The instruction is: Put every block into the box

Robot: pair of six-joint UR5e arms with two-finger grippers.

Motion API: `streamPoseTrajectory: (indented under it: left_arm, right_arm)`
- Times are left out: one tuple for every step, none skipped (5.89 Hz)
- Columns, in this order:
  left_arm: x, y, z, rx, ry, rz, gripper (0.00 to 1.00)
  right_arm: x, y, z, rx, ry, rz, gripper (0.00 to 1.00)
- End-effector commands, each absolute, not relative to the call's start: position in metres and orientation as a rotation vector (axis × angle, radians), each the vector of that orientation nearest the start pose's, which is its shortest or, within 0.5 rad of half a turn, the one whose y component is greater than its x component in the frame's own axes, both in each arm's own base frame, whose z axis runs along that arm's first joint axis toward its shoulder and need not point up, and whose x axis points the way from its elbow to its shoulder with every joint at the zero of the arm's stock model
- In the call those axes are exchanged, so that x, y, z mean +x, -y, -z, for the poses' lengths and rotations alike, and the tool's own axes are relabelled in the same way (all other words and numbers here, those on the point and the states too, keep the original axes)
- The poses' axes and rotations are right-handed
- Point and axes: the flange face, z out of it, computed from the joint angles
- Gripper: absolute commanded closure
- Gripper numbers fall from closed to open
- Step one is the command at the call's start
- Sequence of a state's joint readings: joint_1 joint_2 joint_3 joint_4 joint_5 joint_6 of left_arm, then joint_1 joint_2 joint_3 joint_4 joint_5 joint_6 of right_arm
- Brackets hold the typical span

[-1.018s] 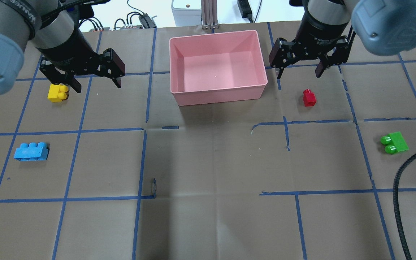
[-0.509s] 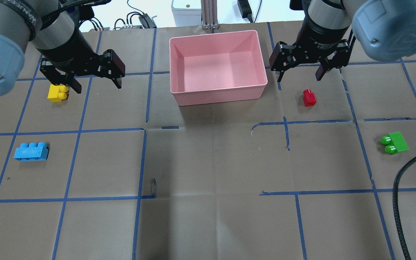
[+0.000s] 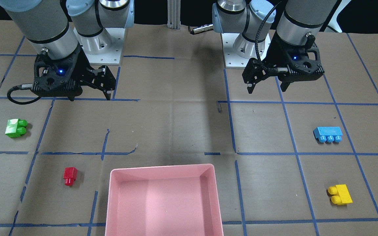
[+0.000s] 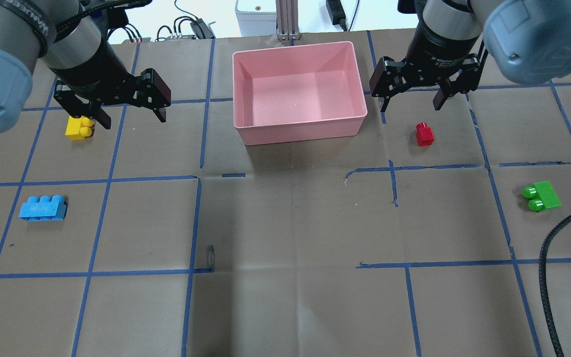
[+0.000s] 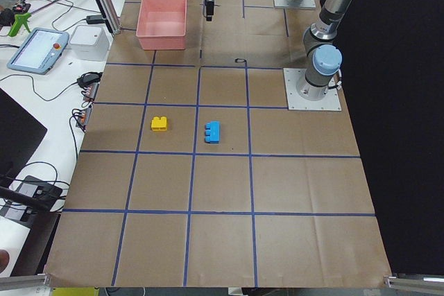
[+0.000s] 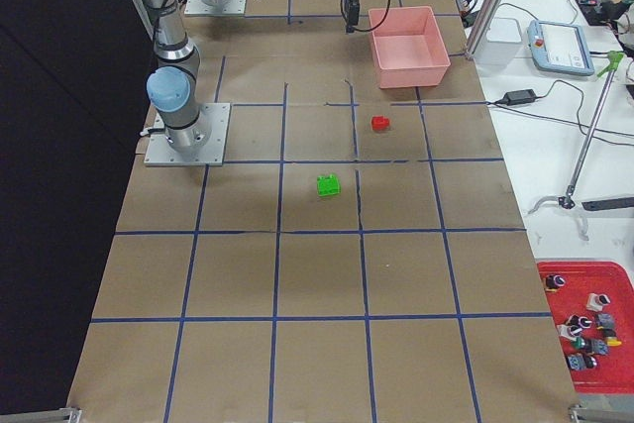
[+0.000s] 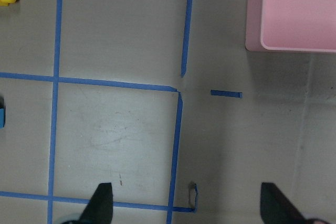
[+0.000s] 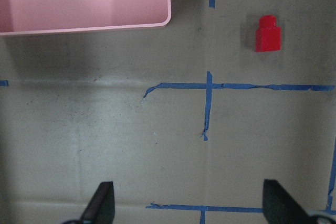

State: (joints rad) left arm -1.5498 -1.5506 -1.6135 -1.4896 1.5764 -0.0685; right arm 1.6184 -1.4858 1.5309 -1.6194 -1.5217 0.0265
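The pink box (image 4: 300,130) stands empty at the far middle of the table; it also shows in the front view (image 3: 113,203). The yellow brick (image 4: 77,129) lies to the left of the box. The blue brick (image 4: 42,208) lies nearer, at the left. The red brick (image 4: 425,134) lies right of the box, a little nearer than my right gripper. The green brick (image 4: 542,195) lies at the far right. My left gripper (image 4: 133,119) and my right gripper (image 4: 410,105) are both open and empty, held above the table on either side of the box.
A black cable (image 4: 548,258) curves in at the right edge. The two arm bases (image 3: 241,49) stand on the robot's side of the table. Blue tape lines grid the brown table cover. A bench with devices (image 5: 41,50) runs beyond the box.
Both grippers have shifted only very slightly and stay open. The bricks and the box have not moved.
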Motion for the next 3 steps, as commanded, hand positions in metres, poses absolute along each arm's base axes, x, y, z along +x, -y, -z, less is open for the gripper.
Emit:
streamPoseTrajectory:
  left_arm:
    - [-0.082,0.494,-0.488,-0.173,-3.125,0.095,0.02]
    - [-0.024,0.498,-0.489,-0.118,-3.12,0.085,0.02]
    - [0.054,0.493,-0.486,-0.125,-3.114,0.063,0.02]
  right_arm:
    - [0.163,0.521,-0.469,-0.033,-3.092,0.004,0.0]
    - [0.162,0.523,-0.467,-0.05,-3.091,0.0,0.0]
    - [0.156,0.523,-0.463,-0.056,-3.148,-0.012,0.0]
